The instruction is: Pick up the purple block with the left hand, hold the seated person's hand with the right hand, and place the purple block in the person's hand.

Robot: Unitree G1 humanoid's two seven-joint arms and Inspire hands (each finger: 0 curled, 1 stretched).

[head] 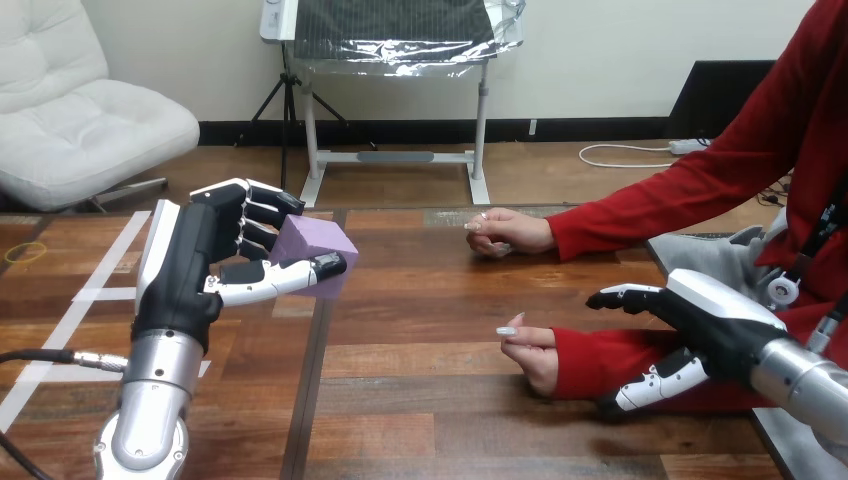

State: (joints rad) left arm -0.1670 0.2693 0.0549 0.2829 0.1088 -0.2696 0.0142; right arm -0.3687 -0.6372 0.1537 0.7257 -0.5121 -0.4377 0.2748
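Gripping what, that left hand [190,270]?
— The purple block [315,245], pinched between curled fingers and thumb, raised above the left part of the wooden table [420,330].
— And the right hand [715,325]?
— Spread open around the person's red-sleeved wrist [585,352]: fingers above it with a gap showing, thumb at the sleeve's lower edge. The person's near hand [532,352] lies loosely curled on the table, well apart from the block; the far hand [508,232] rests beyond it.
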